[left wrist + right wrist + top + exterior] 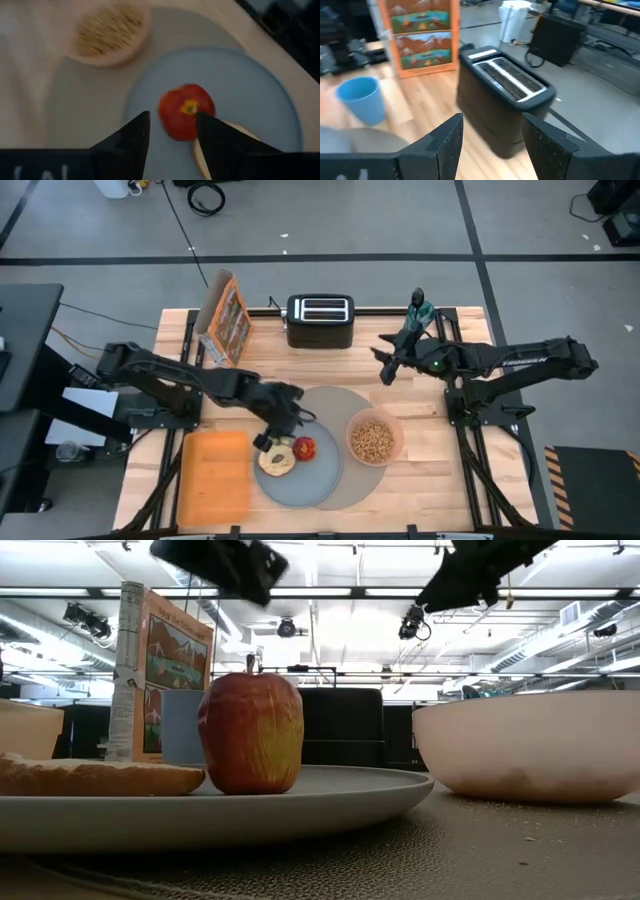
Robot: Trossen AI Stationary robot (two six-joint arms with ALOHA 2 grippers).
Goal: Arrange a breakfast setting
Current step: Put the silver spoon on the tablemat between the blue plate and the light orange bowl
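Observation:
A small red apple (304,447) stands upright on its base on the blue-grey plate (318,478), stem up. A toasted bagel (276,459) lies flat beside it. The plate and the pink bowl of cereal (374,438) rest on the round grey mat (352,408). My left gripper (172,115) is only partly open and hovers above the apple (186,111), clear of it, as the low view (215,565) shows. My right gripper (385,367) is open and empty, raised near the toaster. No spoon is in view.
A black toaster (320,320) and an orange cereal box (225,320) stand at the table's far side. A blue cup (362,100) stands near the box. An orange board (213,475) lies left of the plate. Bare wood shows right of the bowl.

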